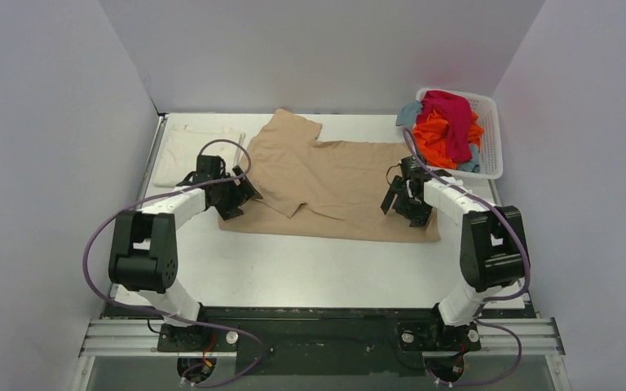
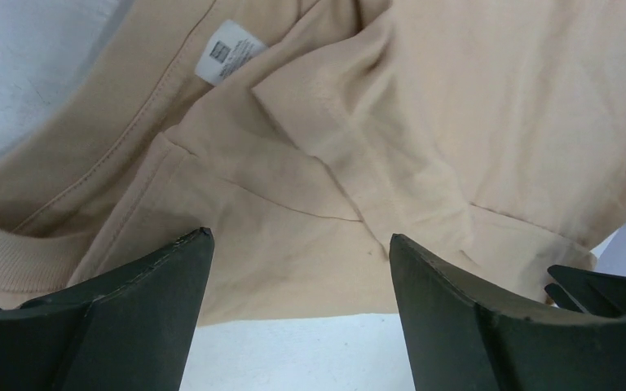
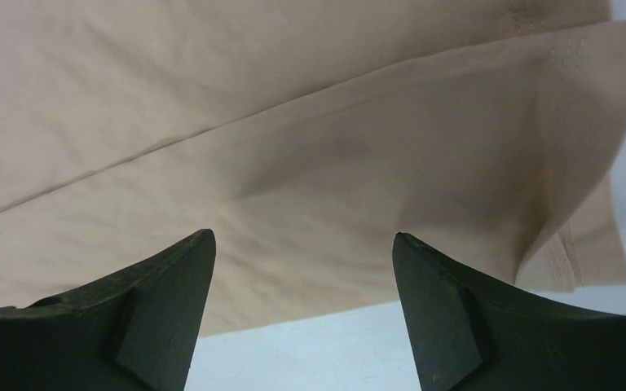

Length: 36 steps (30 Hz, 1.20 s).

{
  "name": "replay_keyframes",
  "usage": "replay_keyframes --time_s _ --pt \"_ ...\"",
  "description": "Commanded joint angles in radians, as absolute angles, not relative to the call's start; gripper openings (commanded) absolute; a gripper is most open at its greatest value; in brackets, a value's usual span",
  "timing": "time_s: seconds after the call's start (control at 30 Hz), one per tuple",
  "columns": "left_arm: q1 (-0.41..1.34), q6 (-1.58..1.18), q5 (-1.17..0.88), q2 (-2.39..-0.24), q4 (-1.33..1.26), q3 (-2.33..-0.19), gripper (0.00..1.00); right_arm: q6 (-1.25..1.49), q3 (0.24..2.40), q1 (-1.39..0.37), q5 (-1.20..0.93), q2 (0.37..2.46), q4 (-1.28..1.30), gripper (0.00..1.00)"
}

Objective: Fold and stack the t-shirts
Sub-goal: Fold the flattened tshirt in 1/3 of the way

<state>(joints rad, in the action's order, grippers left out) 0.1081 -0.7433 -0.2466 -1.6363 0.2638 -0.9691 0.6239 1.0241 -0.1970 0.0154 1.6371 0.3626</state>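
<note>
A large tan t-shirt (image 1: 334, 183) lies spread on the table's middle, one sleeve folded over its left part. Its white neck label (image 2: 228, 50) shows in the left wrist view. My left gripper (image 1: 243, 198) is open and empty at the shirt's left edge, its fingers (image 2: 143, 285) above the cloth (image 2: 293, 277). My right gripper (image 1: 398, 204) is open and empty over the shirt's right near edge (image 3: 310, 244). A folded cream-white t-shirt (image 1: 191, 151) lies at the back left. Magenta (image 1: 450, 118), orange (image 1: 440, 137) and teal (image 1: 410, 112) shirts are piled at the back right.
A white mesh basket (image 1: 491, 138) at the back right holds the coloured shirts. Grey walls close in the table on left, back and right. The black rail with both arm bases (image 1: 318, 330) runs along the near edge.
</note>
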Motion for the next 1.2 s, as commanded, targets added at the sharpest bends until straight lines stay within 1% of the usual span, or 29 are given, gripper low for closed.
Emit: replay_keyframes --time_s 0.0,0.13,0.23,0.37,0.5,0.6,0.77,0.83,0.93,1.0,1.07,1.17 --pt "0.107 -0.753 -0.276 -1.693 0.194 -0.936 0.89 0.612 1.018 -0.141 0.055 1.696 0.369 0.74" --pt "0.104 -0.751 -0.230 -1.695 0.216 -0.909 0.90 0.597 0.981 -0.053 0.057 1.729 0.350 0.74" --pt "0.102 -0.751 -0.210 -1.681 0.235 -0.877 0.91 0.583 0.962 -0.038 0.018 1.733 0.354 0.73" --pt "0.101 -0.760 -0.153 -1.618 0.297 -0.793 0.91 0.613 0.866 -0.038 -0.043 1.665 0.354 0.72" --pt "0.106 -0.799 -0.087 -1.492 0.370 -0.681 0.91 0.663 0.713 -0.042 -0.089 1.554 0.360 0.71" --pt "0.110 -0.834 -0.026 -1.340 0.447 -0.589 0.91 0.697 0.576 -0.063 -0.117 1.435 0.388 0.70" --pt "0.131 -0.912 0.071 -1.095 0.649 -0.481 0.92 0.808 0.450 -0.200 -0.041 1.208 0.530 0.70" --pt "0.176 -0.968 0.099 -0.988 0.704 -0.470 0.92 0.855 0.422 -0.240 -0.013 1.065 0.603 0.70" --pt "0.217 -1.021 0.161 -0.849 0.797 -0.511 0.92 0.888 0.414 -0.256 0.042 0.925 0.706 0.70" --pt "0.237 -1.013 0.190 -0.800 0.844 -0.562 0.92 0.872 0.436 -0.257 0.073 0.849 0.722 0.71" --pt "0.249 -0.986 0.167 -0.783 0.837 -0.608 0.92 0.836 0.507 -0.257 0.096 0.812 0.721 0.71" --pt "0.268 -0.930 0.029 -0.814 0.740 -0.641 0.92 0.790 0.594 -0.258 0.091 0.817 0.706 0.72"
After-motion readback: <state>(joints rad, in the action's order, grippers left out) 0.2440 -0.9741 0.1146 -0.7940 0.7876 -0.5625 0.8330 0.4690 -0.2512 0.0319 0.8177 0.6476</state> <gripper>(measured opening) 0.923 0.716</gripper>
